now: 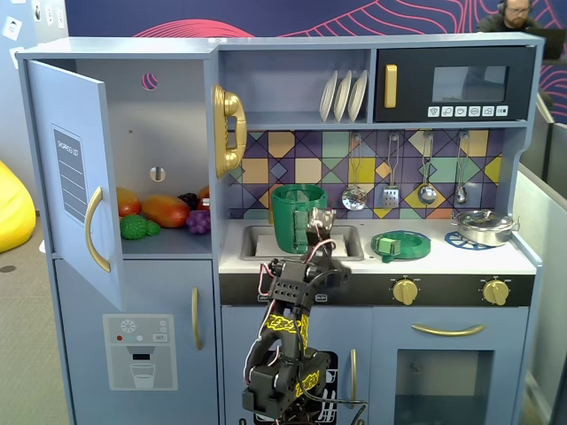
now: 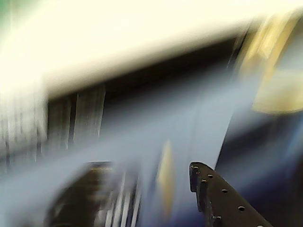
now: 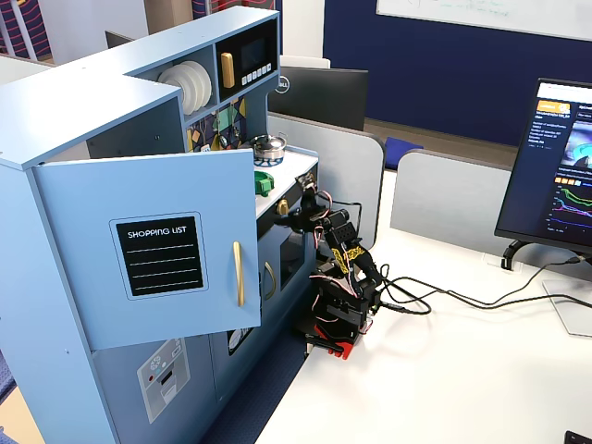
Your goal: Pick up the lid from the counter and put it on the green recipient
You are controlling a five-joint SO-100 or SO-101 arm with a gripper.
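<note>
The green recipient [image 1: 299, 217] stands upright in the recessed sink of the white counter [image 1: 496, 258]. The round green lid [image 1: 400, 245] lies flat on the counter to its right, between the sink and the blue burner ring; it also shows as a green lid [image 3: 265, 182] past the open door. My gripper [image 1: 320, 221] is raised at the counter's front edge, in front of the recipient and left of the lid, holding nothing I can see. The wrist view is smeared by motion; only one dark finger [image 2: 215, 201] is sharp, so the jaw gap is unreadable.
A silver pan [image 1: 483, 227] sits on the right burner. The cupboard door [image 1: 75, 177] stands open on the left, with toy fruit [image 1: 164, 211] on the shelf. Utensils [image 1: 391, 173] hang behind the counter. Cables [image 3: 435, 301] trail from the arm's base [image 3: 338, 319] across the white desk.
</note>
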